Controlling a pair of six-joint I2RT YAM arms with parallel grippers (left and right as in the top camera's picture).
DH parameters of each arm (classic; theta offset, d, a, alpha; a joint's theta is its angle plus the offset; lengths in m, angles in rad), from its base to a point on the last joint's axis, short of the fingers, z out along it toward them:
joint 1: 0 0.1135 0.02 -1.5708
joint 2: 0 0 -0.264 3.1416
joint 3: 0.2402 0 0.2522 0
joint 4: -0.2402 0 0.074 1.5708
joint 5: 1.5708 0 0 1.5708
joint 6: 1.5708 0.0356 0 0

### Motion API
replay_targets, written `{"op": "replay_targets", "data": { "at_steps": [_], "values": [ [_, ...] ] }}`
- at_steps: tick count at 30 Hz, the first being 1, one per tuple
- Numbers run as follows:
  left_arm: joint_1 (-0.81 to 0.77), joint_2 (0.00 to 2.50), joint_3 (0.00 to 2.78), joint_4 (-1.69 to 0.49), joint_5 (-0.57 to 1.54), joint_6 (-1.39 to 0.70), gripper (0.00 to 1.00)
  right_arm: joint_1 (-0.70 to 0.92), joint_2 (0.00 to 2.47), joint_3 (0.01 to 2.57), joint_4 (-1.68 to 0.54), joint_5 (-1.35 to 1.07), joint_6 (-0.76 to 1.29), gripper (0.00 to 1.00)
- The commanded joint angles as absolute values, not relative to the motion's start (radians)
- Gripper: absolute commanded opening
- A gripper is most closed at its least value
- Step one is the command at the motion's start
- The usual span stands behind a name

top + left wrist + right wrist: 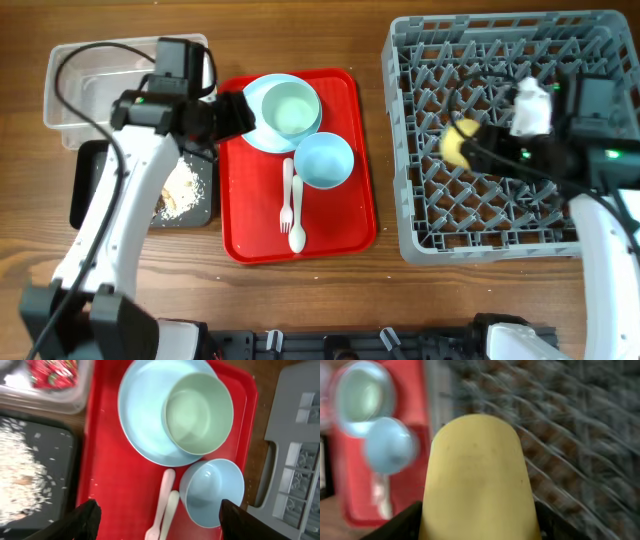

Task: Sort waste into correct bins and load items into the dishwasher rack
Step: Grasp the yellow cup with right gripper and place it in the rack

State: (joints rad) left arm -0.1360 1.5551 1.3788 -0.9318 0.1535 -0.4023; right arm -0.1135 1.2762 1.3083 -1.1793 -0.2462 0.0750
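Gripping the yellow cup (458, 143), the right gripper (480, 146) hangs over the left-middle part of the grey dishwasher rack (500, 245). In the right wrist view the cup (477, 480) fills the frame between the two dark fingers (400, 525), its rounded closed end away from the camera, though the picture is blurred. I cannot tell whether the cup touches the pegs.

The left gripper (236, 114) sits above the upper-left corner of the red serving tray (245, 225), jaws spread wide with nothing between them – its wrist view shows both fingertips (87, 515) apart over the tray.

On that tray a pale-green bowl (291, 107) rests on the light-blue plate (256, 130), toward its right side. The light-blue bowl (324, 160) stands just below them, beside the plate's rim. A white fork (286, 195) and a white spoon (297, 220) lie side by side, left of and below that bowl.

Left of the tray on the wooden desk (380, 300) – a clear tub (70, 85) holding the red wrapper (52, 372), and below it a black tray (85, 190) strewn with pale crumbs (182, 188).
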Motion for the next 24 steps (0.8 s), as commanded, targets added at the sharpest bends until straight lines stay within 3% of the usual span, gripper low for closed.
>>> {"op": "replay_targets", "data": {
  "at_steps": [1, 12, 13, 15, 17, 20, 21, 24],
  "values": [
    [-0.133, 1.535, 1.38, -0.936, 0.096, -0.397, 0.78, -0.191, 1.287, 1.33, -1.267, -0.015, 0.142, 0.31],
    [-0.133, 1.535, 1.38, -0.936, 0.096, -0.397, 0.8, -0.235, 1.647, 1.327, -1.301, -0.044, 0.16, 0.33],
    [-0.133, 1.535, 1.38, -0.936, 0.096, -0.397, 0.8, -0.235, 1.665, 1.327, -1.29, -0.046, 0.161, 0.36],
    [-0.133, 1.535, 1.38, -0.936, 0.096, -0.397, 0.79, -0.235, 1.686, 1.327, -1.249, -0.083, 0.159, 0.95],
    [-0.133, 1.535, 1.38, -0.937, 0.096, -0.397, 0.81, -0.235, 1.678, 1.328, -1.239, -0.121, 0.157, 1.0],
    [-0.132, 1.535, 1.38, -0.997, 0.095, -0.397, 0.94, -0.233, 1.582, 1.356, -1.235, -0.122, 0.156, 1.0],
    [-0.132, 1.535, 1.38, -1.031, 0.086, -0.397, 0.95, -0.221, 1.522, 1.381, -1.213, -0.154, 0.131, 1.0],
    [-0.125, 1.535, 1.38, -1.122, 0.036, -0.403, 0.96, -0.146, 1.366, 1.39, -1.022, -0.495, 0.026, 1.0]
  ]
}}
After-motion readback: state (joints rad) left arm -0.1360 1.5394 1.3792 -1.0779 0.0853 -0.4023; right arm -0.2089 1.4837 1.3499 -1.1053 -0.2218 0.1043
